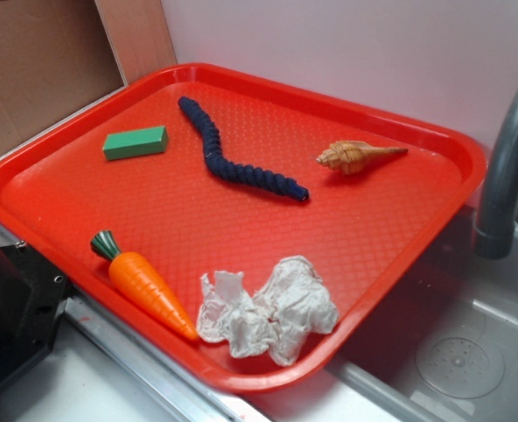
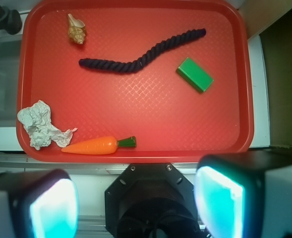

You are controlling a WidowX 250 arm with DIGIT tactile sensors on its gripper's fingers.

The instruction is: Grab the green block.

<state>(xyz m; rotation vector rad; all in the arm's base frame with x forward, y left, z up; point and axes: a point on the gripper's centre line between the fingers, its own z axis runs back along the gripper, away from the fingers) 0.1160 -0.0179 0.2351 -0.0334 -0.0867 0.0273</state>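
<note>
The green block (image 1: 135,141) is a small flat-faced bar lying near the far left corner of the red tray (image 1: 179,211). In the wrist view the green block (image 2: 195,74) sits at the tray's upper right, lying at a slant. My gripper (image 2: 136,208) hangs high above the robot's black base, short of the tray's near rim and well away from the block. It is open, its two teal pads (image 2: 54,208) far apart with nothing between them. In the exterior view the gripper is out of frame.
On the tray (image 2: 136,109) also lie a dark blue rope (image 2: 141,58), a seashell (image 2: 77,29), crumpled white paper (image 2: 39,124) and an orange carrot (image 2: 93,146) along the near rim. A grey faucet (image 1: 505,167) and sink (image 1: 452,352) stand beside the tray.
</note>
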